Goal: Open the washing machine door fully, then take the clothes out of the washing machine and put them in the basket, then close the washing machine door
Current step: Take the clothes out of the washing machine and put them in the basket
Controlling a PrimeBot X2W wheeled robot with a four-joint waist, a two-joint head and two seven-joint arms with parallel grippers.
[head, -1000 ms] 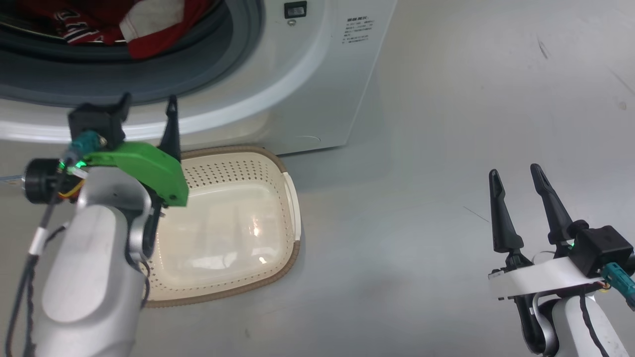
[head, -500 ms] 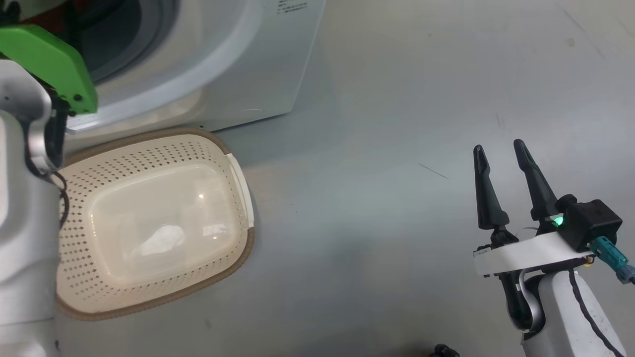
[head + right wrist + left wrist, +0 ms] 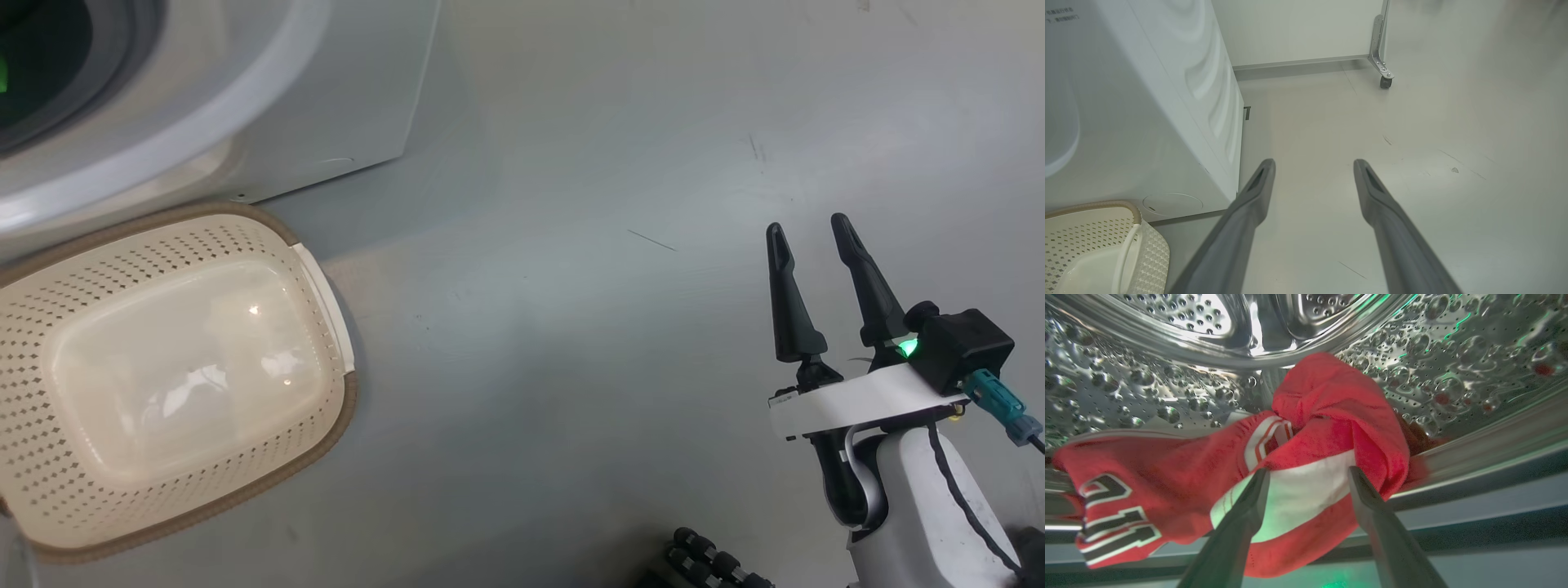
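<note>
head view: basket [image 3: 326, 278] on the floor [image 3: 571, 367] just before the washing machine [image 3: 326, 98], nothing in it. right gripper [image 3: 807, 224] spread, holding nothing.
left wrist view: left gripper [image 3: 1308, 470] inside the drum [image 3: 1453, 347], jaws wide, straddling a fold of the clothes [image 3: 1331, 400]. step looks like unloading. next: pinch the fold, lift over the drum lip.
right wrist view: fingers [image 3: 1374, 192] apart over bare floor.
</note>
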